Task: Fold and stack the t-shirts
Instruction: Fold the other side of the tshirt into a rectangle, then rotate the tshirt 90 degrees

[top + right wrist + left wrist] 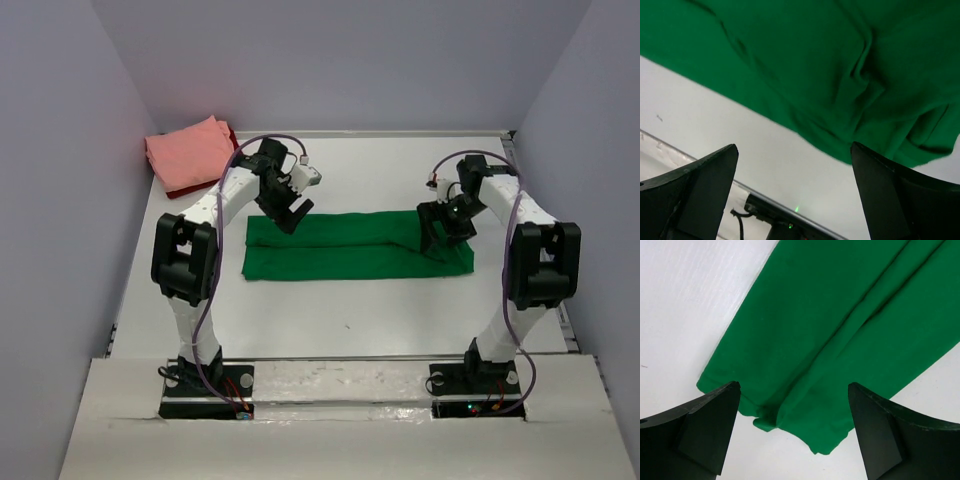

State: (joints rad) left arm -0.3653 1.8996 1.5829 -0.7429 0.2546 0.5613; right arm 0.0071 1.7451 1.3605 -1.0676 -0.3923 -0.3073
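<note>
Three shirts to log on the table (350, 320). Positions, please? (K.)

Green t-shirt (355, 248): folded into a long strip, lying flat across the middle of the table, left to right. Pink t-shirt (188, 152): folded, at the far left corner, resting on the dark red t-shirt (185, 191), of which only the edges show. (M.)

Claws? (K.)

Left claw (794, 395): jaws spread wide, nothing between them, hanging over the left end of the green strip. Its wrist camera shows the layered edges of that end lying on the table below the two fingers. Right claw (794, 155): likewise spread wide and empty, over the right end. (M.)

Contact with the cloth? (K.)

Cannot tell from above whether either claw touches it. Neither grips any cloth. (M.)

State of the two ends? (K.)

Left end is neat, with one fold line running along the strip. Right end is bunched, with wrinkles and a rumpled corner. The pink and dark red pile lies apart from both claws. (M.)
</note>
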